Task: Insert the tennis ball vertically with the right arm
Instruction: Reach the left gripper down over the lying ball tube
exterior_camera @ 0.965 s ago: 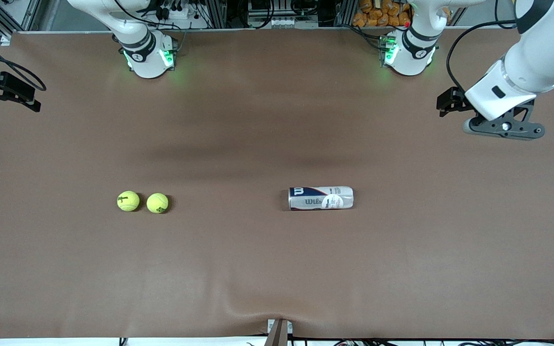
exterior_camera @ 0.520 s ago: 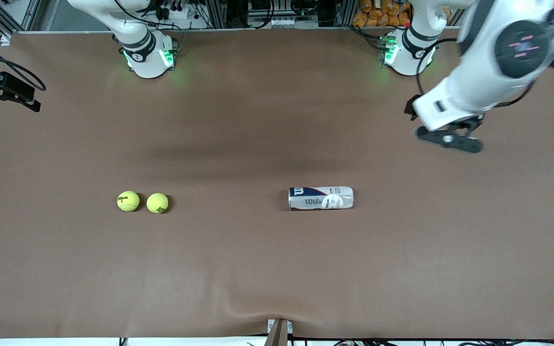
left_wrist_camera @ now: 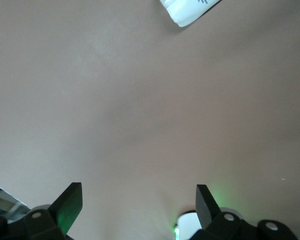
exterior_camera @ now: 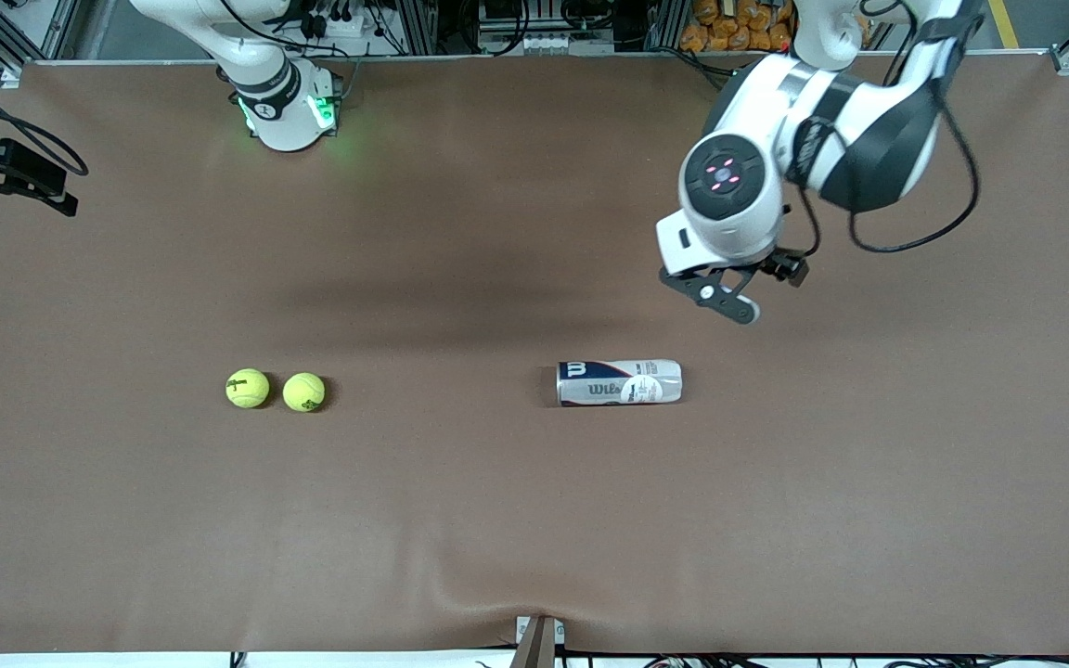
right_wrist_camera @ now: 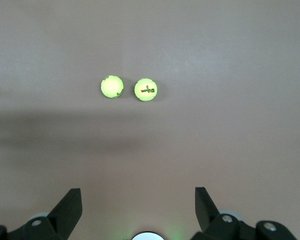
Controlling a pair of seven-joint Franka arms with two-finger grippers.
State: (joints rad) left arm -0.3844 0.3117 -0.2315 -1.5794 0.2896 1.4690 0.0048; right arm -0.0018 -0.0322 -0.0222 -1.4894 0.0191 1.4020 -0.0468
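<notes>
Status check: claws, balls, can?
Left claw open, above table near can. Right claw open, empty. Two tennis balls untouched; can lying sideways.

We see fuzzy felt tennis balls (exterior_camera: 248,388); glossy printed can (exterior_camera: 619,382); matt brown cloth-like table cover (exterior_camera: 497,520); smooth white plastic arm shells (exterior_camera: 729,186).

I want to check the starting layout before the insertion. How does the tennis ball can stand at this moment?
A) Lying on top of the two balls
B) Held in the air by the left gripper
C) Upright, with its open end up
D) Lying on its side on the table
D: the tennis ball can lies on its side on the brown table, apart from the two tennis balls and with no gripper touching it.
</notes>
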